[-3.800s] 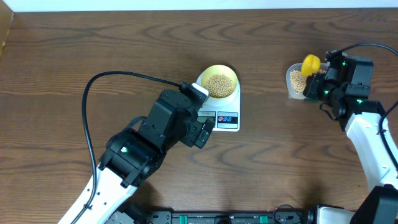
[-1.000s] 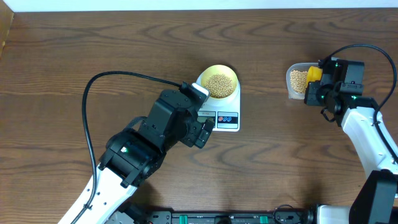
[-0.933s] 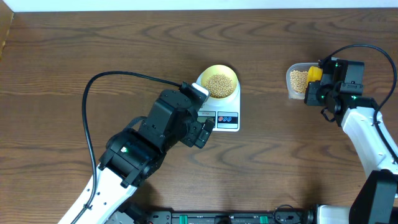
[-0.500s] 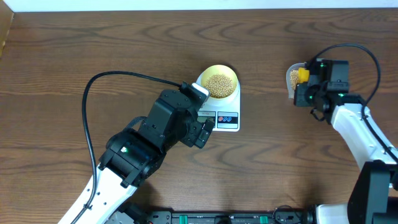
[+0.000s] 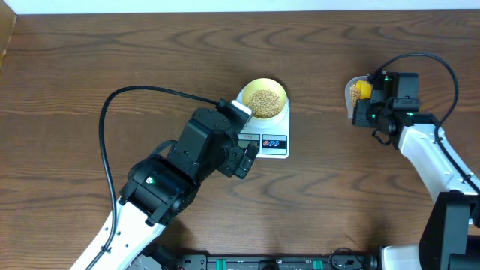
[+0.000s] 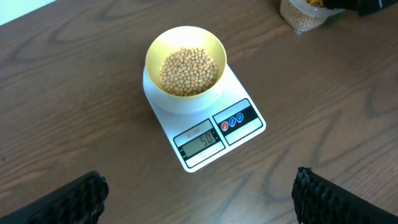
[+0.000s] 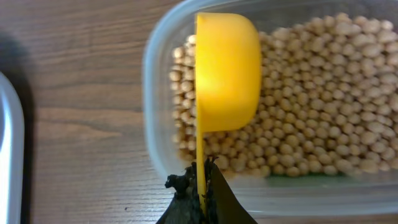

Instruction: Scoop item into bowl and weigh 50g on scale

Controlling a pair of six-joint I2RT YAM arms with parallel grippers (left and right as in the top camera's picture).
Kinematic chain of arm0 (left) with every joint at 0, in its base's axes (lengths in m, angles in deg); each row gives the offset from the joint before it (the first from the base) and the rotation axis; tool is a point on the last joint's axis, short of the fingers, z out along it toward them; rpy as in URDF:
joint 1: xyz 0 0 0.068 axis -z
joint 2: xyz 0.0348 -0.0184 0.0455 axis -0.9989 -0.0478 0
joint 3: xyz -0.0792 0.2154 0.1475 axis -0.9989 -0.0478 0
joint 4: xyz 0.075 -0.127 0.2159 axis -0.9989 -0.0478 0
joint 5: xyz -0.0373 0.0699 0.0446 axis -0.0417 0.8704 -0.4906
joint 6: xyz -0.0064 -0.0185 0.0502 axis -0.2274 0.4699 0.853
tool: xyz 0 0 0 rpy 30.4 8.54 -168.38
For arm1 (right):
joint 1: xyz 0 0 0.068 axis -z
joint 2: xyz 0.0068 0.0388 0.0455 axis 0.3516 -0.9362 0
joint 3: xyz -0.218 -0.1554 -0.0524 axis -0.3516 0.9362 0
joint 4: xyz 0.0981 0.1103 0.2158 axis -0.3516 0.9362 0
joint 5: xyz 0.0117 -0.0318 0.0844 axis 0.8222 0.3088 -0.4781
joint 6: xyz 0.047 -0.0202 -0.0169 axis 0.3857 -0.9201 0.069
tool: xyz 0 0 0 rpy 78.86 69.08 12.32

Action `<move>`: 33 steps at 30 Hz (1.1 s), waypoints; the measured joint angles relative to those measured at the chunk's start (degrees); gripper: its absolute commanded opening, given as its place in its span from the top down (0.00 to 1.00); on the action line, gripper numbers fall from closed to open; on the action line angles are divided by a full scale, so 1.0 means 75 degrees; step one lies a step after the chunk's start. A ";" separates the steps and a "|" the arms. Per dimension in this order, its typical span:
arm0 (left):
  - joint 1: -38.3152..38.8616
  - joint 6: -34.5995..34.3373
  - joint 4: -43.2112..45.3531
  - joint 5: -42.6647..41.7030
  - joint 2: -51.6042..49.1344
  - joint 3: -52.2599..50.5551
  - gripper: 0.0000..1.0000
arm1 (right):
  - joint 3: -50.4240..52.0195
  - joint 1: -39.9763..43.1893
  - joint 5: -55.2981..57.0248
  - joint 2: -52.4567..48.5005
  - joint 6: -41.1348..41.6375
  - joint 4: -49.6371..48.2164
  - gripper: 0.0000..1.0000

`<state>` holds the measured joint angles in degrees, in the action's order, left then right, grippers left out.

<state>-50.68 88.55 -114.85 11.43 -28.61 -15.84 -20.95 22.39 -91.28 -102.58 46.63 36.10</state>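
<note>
I am holding my right gripper (image 7: 199, 194) clamped on the thin handle of the yellow scoop (image 7: 227, 71). The scoop is turned on its edge, and its cup is sitting straight ahead of my jaws over the soybeans (image 7: 323, 93) in the clear plastic tub (image 7: 155, 74). Compared with a second ago, this arm is standing further over toward the scale side of the tub, so the scoop is hanging over the tub's middle rather than its far rim. It is still moving, and is lower than before.

I am keeping my left gripper (image 6: 199, 202) spread wide with nothing between the fingers, just as in the earlier views. That arm is not moving. Ahead of those fingers and below them, the white kitchen scale (image 6: 233, 87) is carrying the pale-yellow bowl (image 6: 186, 36). A heap of soybeans (image 6: 189, 70) is lying inside the bowl, unchanged. The display (image 6: 200, 141), on the side of the scale nearest my left fingers, seems to be reading fifty.
</note>
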 measured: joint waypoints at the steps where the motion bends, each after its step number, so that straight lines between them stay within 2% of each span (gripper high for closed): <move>1: 0.0000 0.0000 0.0003 0.0000 0.0000 0.0000 0.03 | 0.0000 0.0073 -0.0003 0.0000 0.0087 -0.0006 0.99; 19: 0.0000 0.0000 0.0003 0.0000 0.0000 0.0000 0.03 | 0.0000 0.1040 -0.2221 -0.0047 0.0568 -0.0484 0.99; 33: 0.0000 0.0000 0.0003 0.0000 0.0000 0.0000 0.03 | 0.0000 0.1081 -0.2669 -0.0047 0.0560 -0.0533 0.99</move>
<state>-50.68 88.55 -114.83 11.43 -28.61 -15.84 -20.95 30.50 -111.30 -102.93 50.83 32.10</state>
